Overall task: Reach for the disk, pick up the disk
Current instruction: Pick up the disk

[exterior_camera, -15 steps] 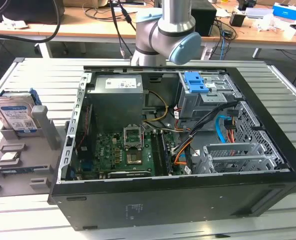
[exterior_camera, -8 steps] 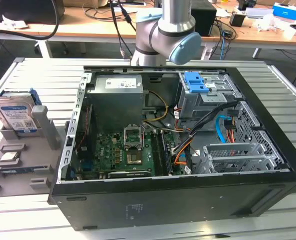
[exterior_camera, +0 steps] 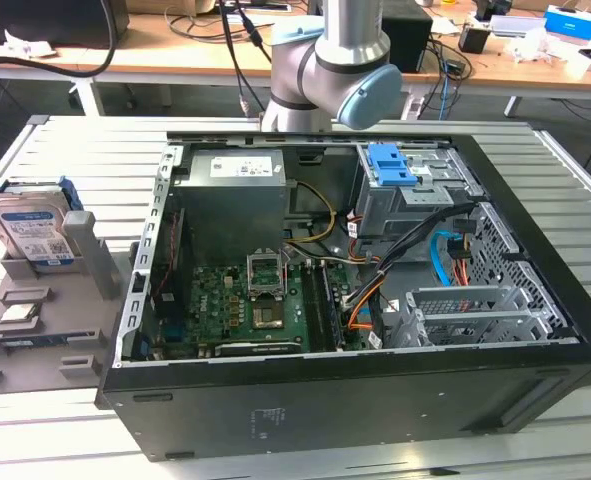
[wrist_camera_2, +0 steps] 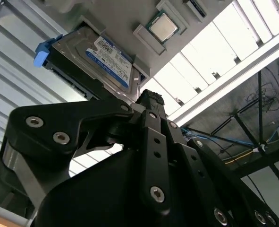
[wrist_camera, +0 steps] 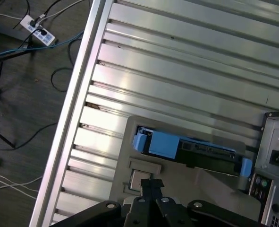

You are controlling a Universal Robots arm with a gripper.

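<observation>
Standing on edge in a grey holder, the disk sits on the slatted counter in the exterior view. It is at about nine o'clock from the open computer case, just beside the case wall but apart from it. Its white-and-blue label faces the camera. A joint of the arm rises behind the case at about twelve o'clock.

In the second wrist view, the hand points toward the disk. The drive's labelled face and the blue bracket end are plain beyond the tips. A small processor chip rests in a pocket of the same holder, close by. The tips look pressed together with nothing between them, so the hand reads as closed and empty.

In the first wrist view, the disk shows edge-on, its blue bracket running along the upper edge. The hand hangs clear of it, tips together.

Judged from this, the reach is under way but unfinished. There is no contact yet, and the disk has not left its slot. The whole grasp and lift remain.
</observation>
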